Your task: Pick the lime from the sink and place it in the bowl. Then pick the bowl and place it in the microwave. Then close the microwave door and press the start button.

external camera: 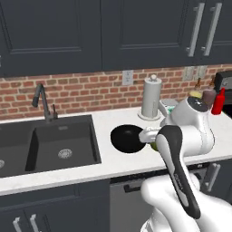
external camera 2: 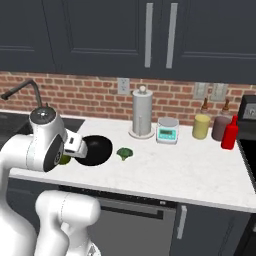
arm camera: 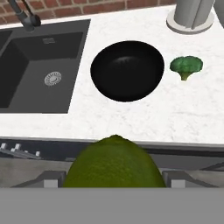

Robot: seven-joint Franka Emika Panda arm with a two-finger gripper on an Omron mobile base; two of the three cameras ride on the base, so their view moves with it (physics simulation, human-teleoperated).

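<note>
While the sink (arm camera: 41,72) lies at the far left with its basin bare but for the drain strainer, the bowl (arm camera: 127,70) sits on the white counter (arm camera: 183,109) just right of it, upright and holding nothing. Near the counter's front edge, the gripper (arm camera: 114,177) has its fingers clamped wide around the lime (arm camera: 114,166), held up off the counter on the near side of the bowl. Further right, a broccoli floret (arm camera: 186,65) lies beside the bowl, with a paper towel holder (arm camera: 191,15) behind it.

No readable text; kitchen scale (external camera 2: 167,131) display perhaps too blurred.
</note>
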